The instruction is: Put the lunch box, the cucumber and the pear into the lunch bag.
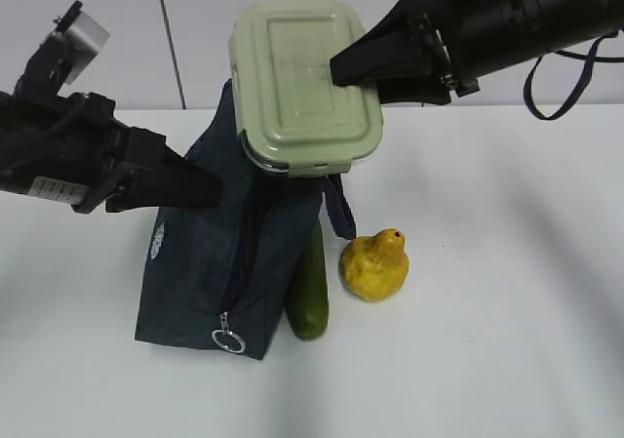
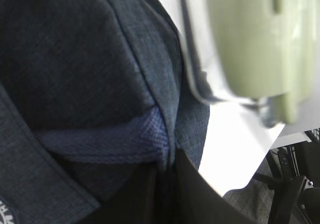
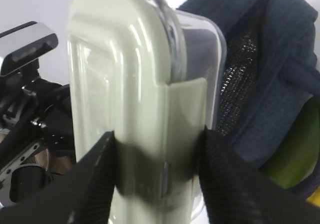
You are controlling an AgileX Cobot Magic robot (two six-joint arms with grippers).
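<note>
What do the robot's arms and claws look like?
Both arms are black. The right arm is thick and round like a tube, with a dark strap looping beside it. Its gripper has black wedge-shaped fingers with a ridged texture. The left arm carries a small grey camera block on top and a white label.
</note>
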